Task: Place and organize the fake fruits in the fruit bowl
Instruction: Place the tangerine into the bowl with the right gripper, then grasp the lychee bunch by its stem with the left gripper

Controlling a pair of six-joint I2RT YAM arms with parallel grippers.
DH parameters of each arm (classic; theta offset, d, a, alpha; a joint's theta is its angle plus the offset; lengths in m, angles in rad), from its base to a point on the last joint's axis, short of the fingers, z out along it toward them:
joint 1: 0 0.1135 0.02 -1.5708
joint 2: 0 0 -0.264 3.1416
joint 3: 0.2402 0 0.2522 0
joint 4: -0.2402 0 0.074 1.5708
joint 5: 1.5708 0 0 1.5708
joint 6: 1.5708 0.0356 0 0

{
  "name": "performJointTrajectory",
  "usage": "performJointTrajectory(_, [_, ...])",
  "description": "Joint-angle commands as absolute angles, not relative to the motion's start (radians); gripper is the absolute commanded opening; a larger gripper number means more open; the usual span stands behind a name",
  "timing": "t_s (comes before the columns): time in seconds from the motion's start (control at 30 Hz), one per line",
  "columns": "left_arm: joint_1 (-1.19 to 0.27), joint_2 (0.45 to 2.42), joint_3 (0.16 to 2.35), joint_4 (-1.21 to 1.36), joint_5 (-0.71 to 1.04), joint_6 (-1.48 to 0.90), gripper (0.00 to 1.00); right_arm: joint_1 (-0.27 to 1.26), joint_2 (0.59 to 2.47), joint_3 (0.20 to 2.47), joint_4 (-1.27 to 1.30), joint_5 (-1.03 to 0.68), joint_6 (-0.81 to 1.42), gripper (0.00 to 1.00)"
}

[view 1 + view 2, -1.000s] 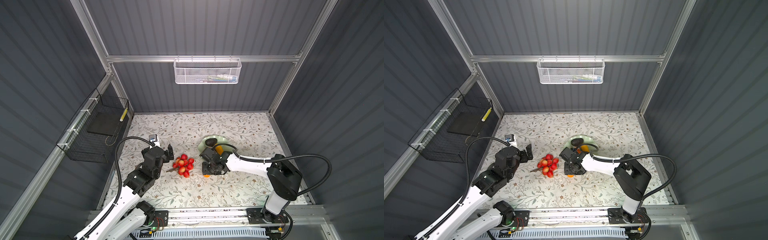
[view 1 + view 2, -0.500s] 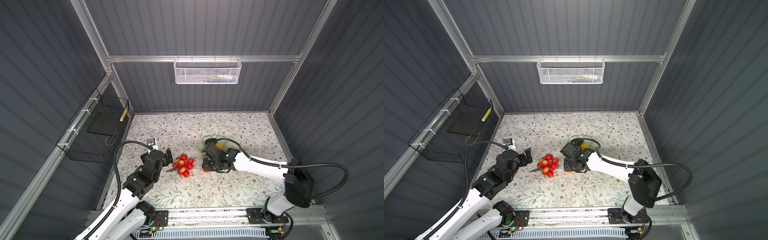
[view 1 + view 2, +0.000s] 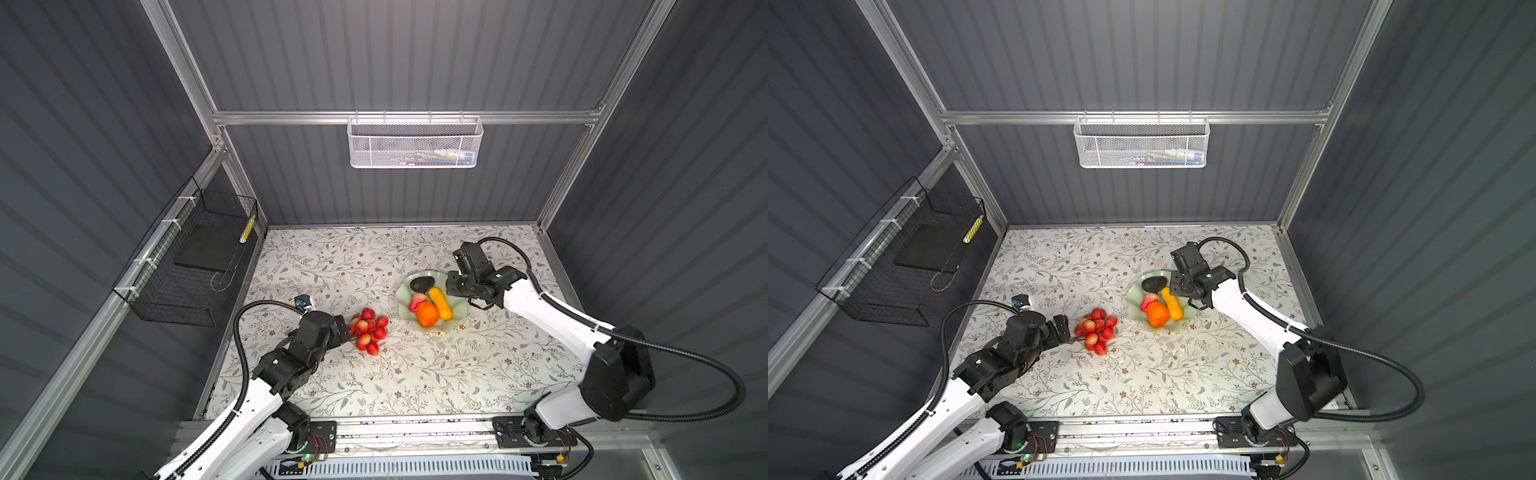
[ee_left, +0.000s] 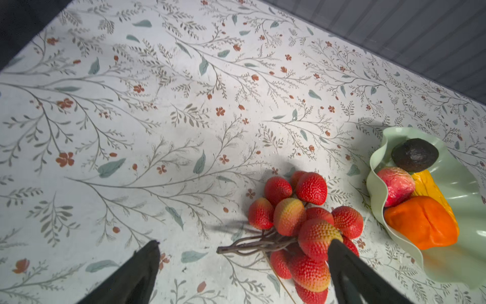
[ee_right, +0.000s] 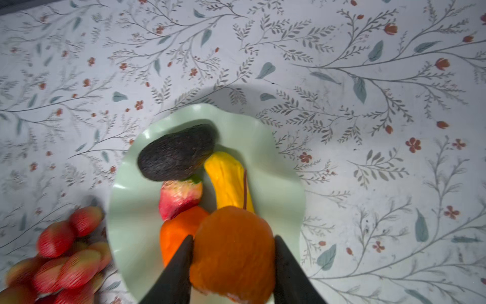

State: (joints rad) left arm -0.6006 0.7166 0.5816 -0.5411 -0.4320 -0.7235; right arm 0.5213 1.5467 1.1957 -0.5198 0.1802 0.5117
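Right gripper (image 5: 234, 238) brought orange (image 5: 231, 255) over fruit bowl (image 5: 131, 210), clamped; inside: avocado (image 5: 178, 152), strawberry (image 5: 180, 198), second orange (image 5: 177, 231); left gripper (image 4: 244, 241) spread.

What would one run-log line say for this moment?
left gripper: open, at berry bunch / right gripper: shut on orange, at bowl

Both top views looked steeply down from high over the near edge, far off, sharing the whole table (image 3: 332, 266). Wrist cams sat close, angled down; both caught the fruit bowl (image 4: 470, 184) and berry bunch (image 4: 302, 223).
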Motion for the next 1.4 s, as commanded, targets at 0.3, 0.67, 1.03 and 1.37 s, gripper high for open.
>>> performJointTrajectory(0.3, [-0.600, 0.663, 0.459, -0.487, -0.264, -1.005, 0.98, 0.483, 1.745, 1.271, -0.442, 0.218, 0.387, 0.58])
performJointTrajectory(0.67, [-0.600, 0.702, 0.336, -0.292, -0.189, -1.247, 0.90, 0.471, 1.590, 1.245, -0.418, 0.257, 0.359, 0.87])
performJointTrajectory(1.03, [-0.600, 0.654, 0.245, -0.156, -0.258, -1.397, 0.68, 0.469, 1.456, 1.184, -0.394, 0.249, 0.342, 0.98])
performJointTrajectory(1.37, [-0.600, 0.839, 0.264, -0.036, -0.242, -1.408, 0.58, 0.468, 1.369, 1.108, -0.333, 0.207, 0.339, 0.99])
